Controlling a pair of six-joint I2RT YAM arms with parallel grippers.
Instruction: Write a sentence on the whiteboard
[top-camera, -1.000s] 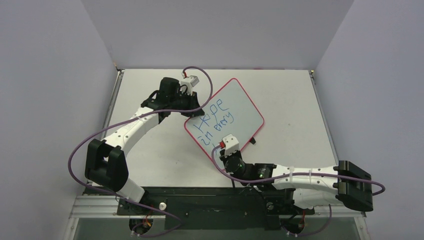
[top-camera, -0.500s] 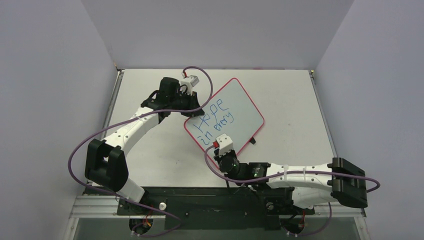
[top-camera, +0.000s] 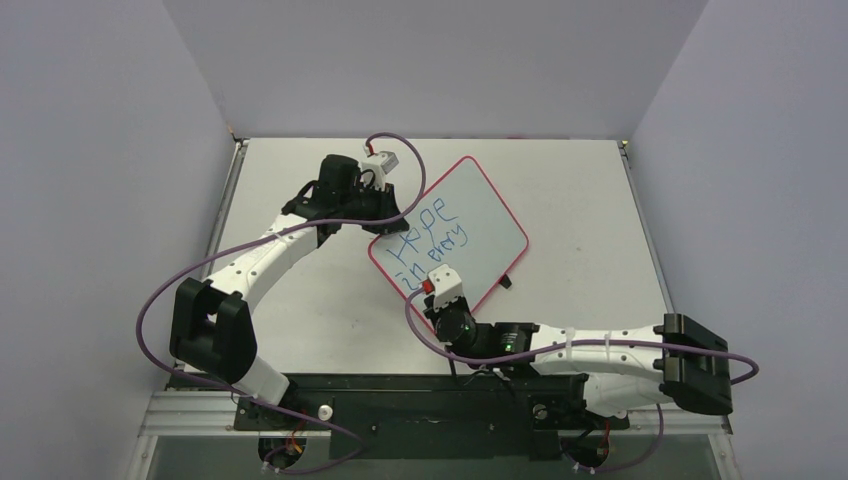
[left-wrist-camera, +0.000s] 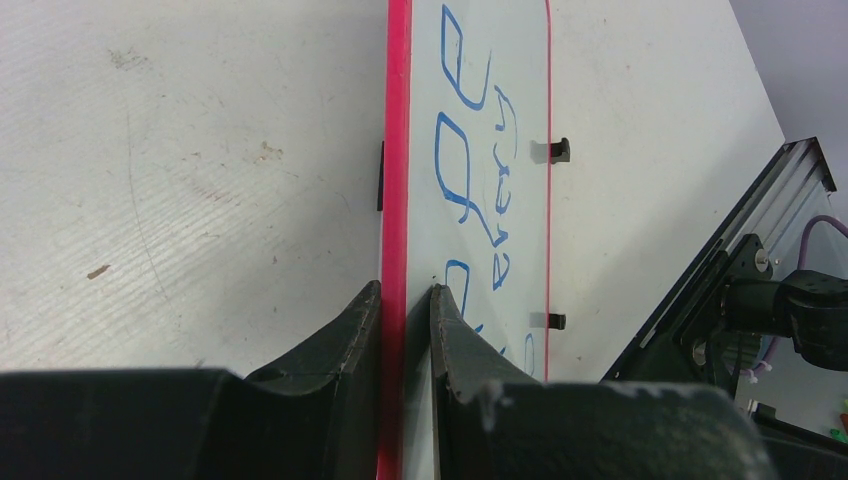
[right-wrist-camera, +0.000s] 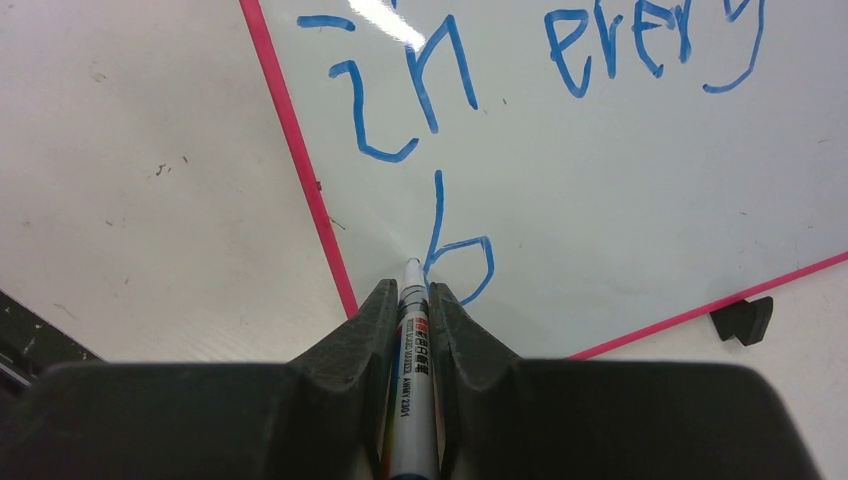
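Observation:
The whiteboard (top-camera: 480, 215) lies tilted on the table, white with a red-pink rim. Blue lettering (top-camera: 432, 245) reads "Hope in every", and a "b" (right-wrist-camera: 455, 255) begins a third line. My left gripper (left-wrist-camera: 405, 300) is shut on the whiteboard's rim (left-wrist-camera: 397, 180) at its far-left edge. My right gripper (right-wrist-camera: 412, 295) is shut on a white marker (right-wrist-camera: 412, 380). The marker tip (right-wrist-camera: 411, 264) is just off the board at the lower left of the "b", close to the rim. In the top view the right gripper (top-camera: 437, 296) sits over the board's near corner.
Two small black clips (left-wrist-camera: 558, 150) sit on the board's right edge in the left wrist view; one clip (right-wrist-camera: 742, 320) shows in the right wrist view. The white table (top-camera: 580, 190) is walled at left, right and back. A black rail (top-camera: 420, 405) runs along the near edge.
My right gripper has moved left along the board's near edge with the marker. The left arm and the whiteboard have not moved.

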